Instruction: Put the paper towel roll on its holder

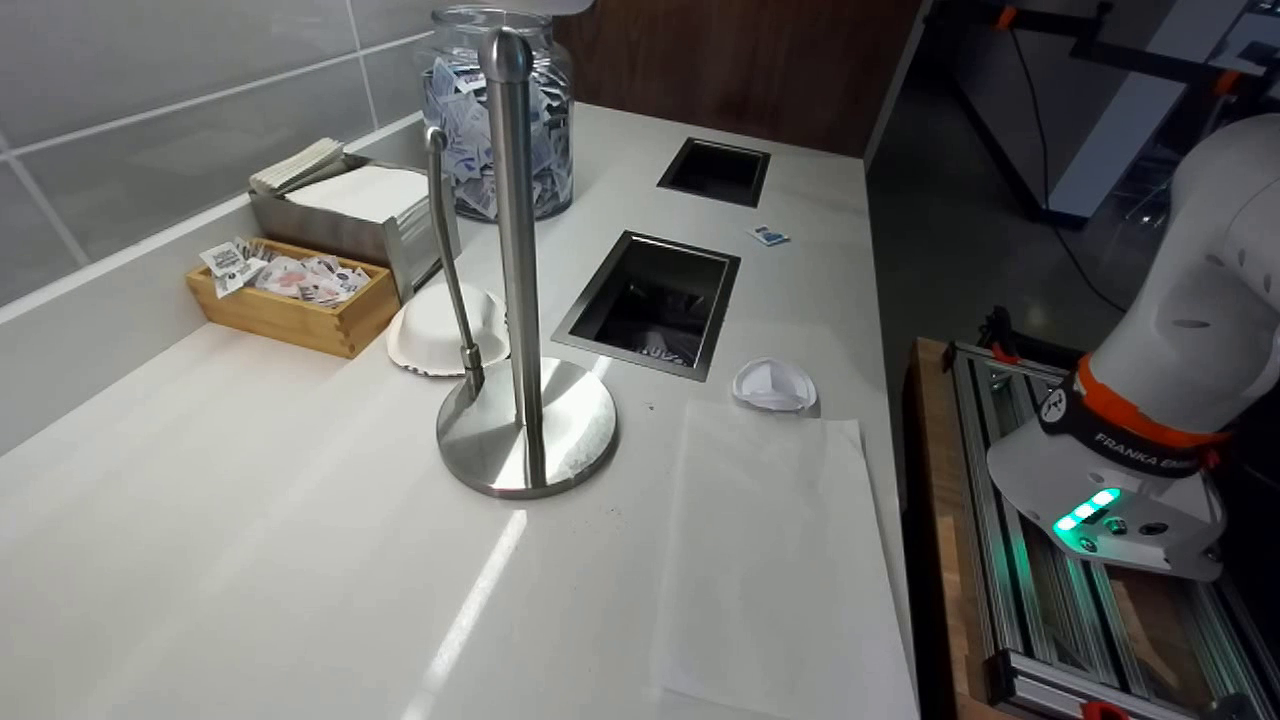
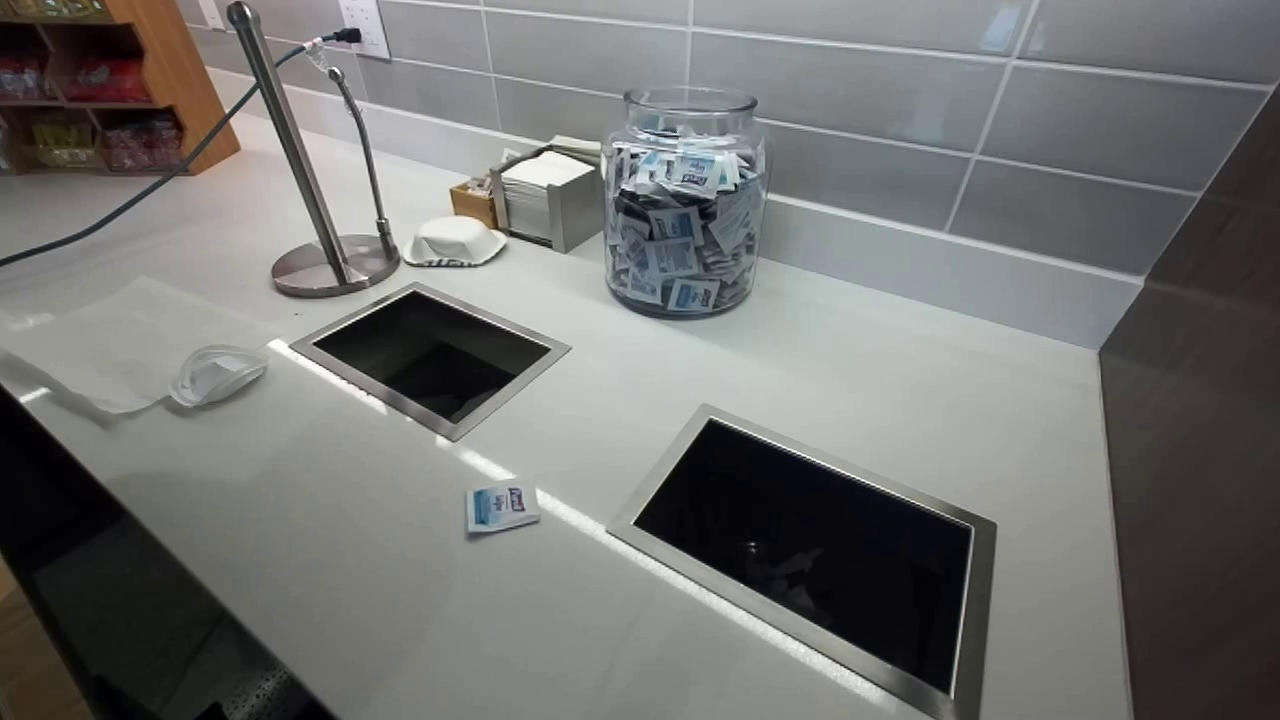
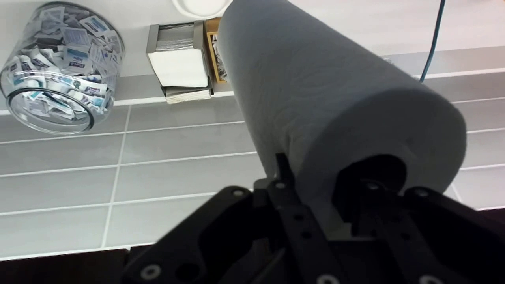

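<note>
White and thick, the cylindrical paper towel roll (image 3: 311,75) slants across the wrist view, its near end pinched by a black two-fingered gripper (image 3: 315,183), one finger against the outside and the other at the hollow core. A shiny metal holder (image 1: 515,260) with a round disc base and upright knobbed rod stands on the white counter (image 1: 250,500) in both exterior views, just beside a rim-down white bowl (image 2: 453,241).
</note>
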Robot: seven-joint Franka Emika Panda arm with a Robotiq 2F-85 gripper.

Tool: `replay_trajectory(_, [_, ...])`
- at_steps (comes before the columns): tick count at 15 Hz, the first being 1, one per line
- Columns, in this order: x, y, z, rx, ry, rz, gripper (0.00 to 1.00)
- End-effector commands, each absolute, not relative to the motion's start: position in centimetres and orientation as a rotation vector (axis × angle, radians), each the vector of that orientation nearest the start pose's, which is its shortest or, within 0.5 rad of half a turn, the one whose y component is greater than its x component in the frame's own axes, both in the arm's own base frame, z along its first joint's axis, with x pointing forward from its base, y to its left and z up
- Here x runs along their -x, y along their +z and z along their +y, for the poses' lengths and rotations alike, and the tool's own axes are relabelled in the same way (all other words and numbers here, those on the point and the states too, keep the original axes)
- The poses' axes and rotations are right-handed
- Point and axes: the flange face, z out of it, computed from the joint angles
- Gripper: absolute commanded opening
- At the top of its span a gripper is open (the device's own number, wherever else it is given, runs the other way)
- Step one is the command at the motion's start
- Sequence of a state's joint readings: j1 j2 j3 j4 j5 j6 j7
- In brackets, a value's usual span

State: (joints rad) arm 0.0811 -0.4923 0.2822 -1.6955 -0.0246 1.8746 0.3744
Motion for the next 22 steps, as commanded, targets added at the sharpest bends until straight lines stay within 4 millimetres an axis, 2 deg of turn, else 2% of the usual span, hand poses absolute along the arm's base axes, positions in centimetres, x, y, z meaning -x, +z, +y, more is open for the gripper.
replay_trajectory(1, [-35.3,82.9,17.6,2.883,-0.964,0.06,0.07])
replay_trajectory(22, [-39.8,78.4,13.1,2.825,-0.729,0.171,0.07])
